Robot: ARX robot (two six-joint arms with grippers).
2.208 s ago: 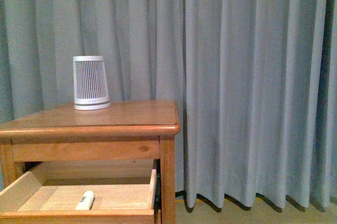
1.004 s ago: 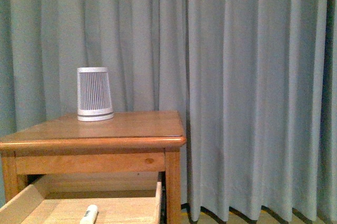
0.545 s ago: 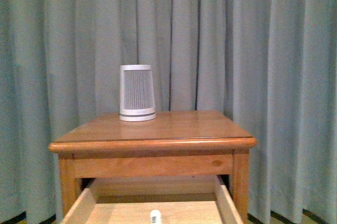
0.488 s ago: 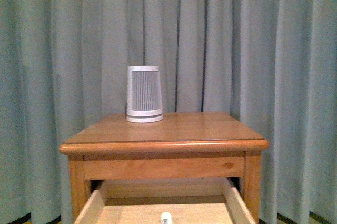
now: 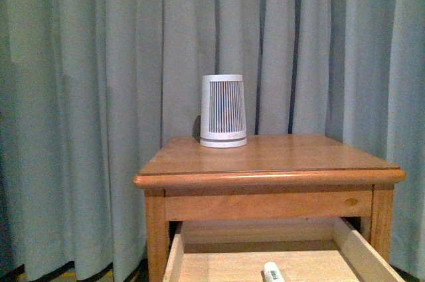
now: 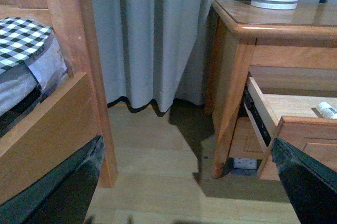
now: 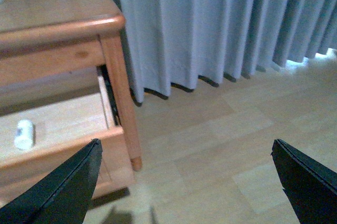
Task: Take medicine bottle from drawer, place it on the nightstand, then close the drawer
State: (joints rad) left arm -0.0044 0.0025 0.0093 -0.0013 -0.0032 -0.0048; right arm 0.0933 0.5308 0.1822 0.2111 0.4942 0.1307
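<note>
The nightstand [image 5: 265, 162] stands on a pale wood floor [image 7: 221, 145] against grey-blue curtains [image 5: 80, 96]. A white ribbed tapered device [image 5: 223, 111] sits at the back of its glossy top. The upper drawer [image 5: 358, 249] is pulled out, and the medicine bottle [image 5: 272, 273] lies on its side on the pale drawer bottom. The left wrist view shows a wooden bed frame [image 6: 52, 129] with checked bedding [image 6: 23, 34] beside the nightstand. The left gripper [image 6: 187, 147] and right gripper [image 7: 185, 145] both have their fingers spread wide, holding nothing.

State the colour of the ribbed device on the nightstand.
The ribbed tapered device is white; front view shows it best.
</note>
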